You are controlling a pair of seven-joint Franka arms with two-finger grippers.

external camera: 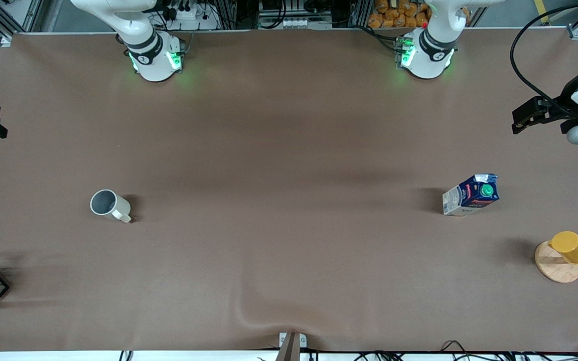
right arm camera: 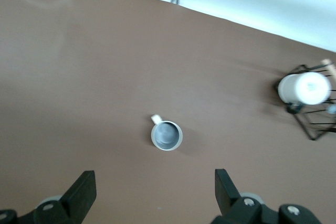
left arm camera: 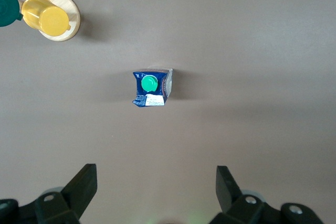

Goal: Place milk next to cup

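You had the milk (external camera: 470, 195) standing upright on the table (external camera: 289, 130), toward the left arm's end, touching nothing. Taking the milk as landmark: the cup (external camera: 109, 204) stood well apart from it toward the right arm's end, at much the same depth, with bare brown cloth all the way between them. The yellow cup (external camera: 572, 247) on its wooden disc (external camera: 556, 264) sat near the milk, closer to the front camera and to the table edge. Your left gripper (left arm camera: 156, 190) hung high over the milk, fingers spread wide and holding nothing. Your right gripper (right arm camera: 155, 190) hung likewise over the cup, spread and empty.
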